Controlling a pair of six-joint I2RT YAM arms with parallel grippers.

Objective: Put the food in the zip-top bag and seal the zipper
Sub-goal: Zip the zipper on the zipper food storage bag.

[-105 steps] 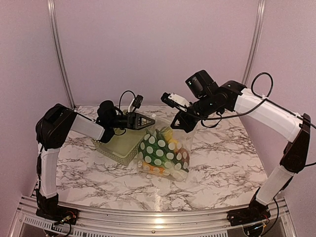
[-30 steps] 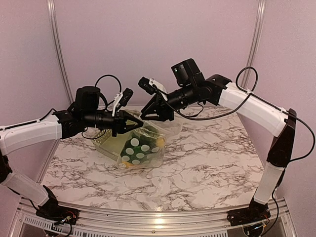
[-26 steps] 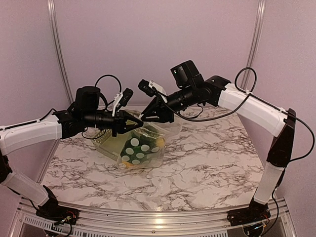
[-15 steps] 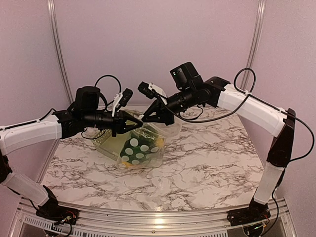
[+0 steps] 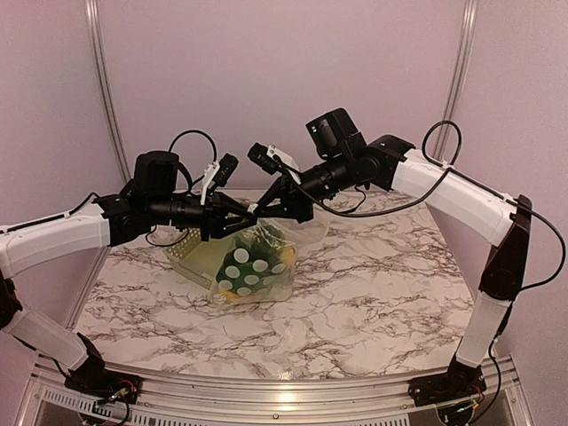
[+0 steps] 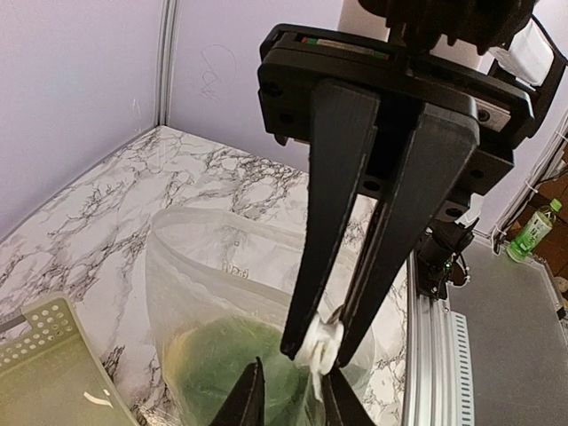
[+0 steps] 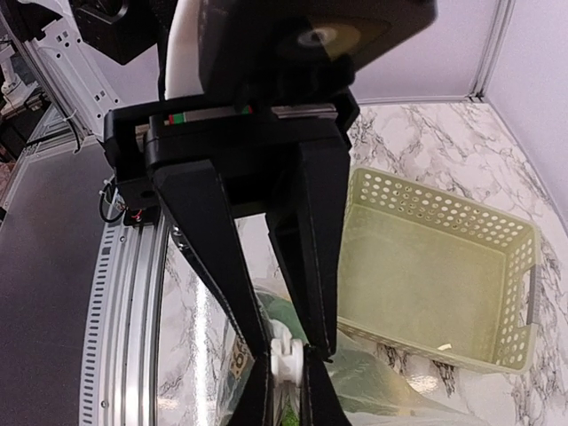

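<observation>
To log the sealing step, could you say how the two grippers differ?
The left gripper has slightly parted jaws; the right gripper is shut on the white slider. The left gripper lies near level; the right gripper slants downward. Both meet at the mouth of the zip-top bag.

We see a pale green lattice basket (image 7: 441,206) sitting on the marble-patterned counter (image 5: 382,284), toward its back left. Past the counter's edge, a green bottle (image 6: 533,232) stands on a grey surface (image 6: 506,355).
</observation>
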